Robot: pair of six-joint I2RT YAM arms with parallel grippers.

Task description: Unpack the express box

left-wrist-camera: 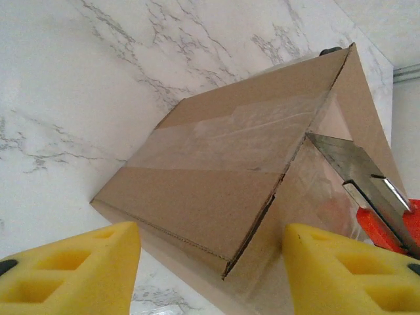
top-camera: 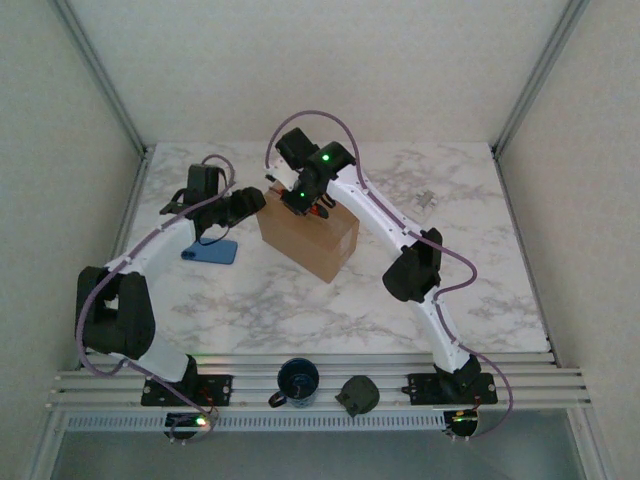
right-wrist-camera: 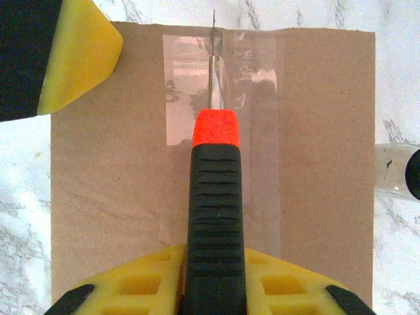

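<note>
Top view: express box (top-camera: 305,240) sits mid-table, angled. Left gripper (top-camera: 256,203) is at its left end, likely to brace it. Right gripper (top-camera: 303,200) hangs over the far top edge. Cup (top-camera: 298,380) is at the near rail.

Left wrist: jaws stand apart, yellow fingers (left-wrist-camera: 72,269) flank a box corner, no contact visible.

Right wrist: right gripper is clamped on a utility knife (right-wrist-camera: 213,197), blade lying along the clear tape (right-wrist-camera: 256,98) seam, placed to slit it, I judge. Box is plain: no brand, label or writing readable.
</note>
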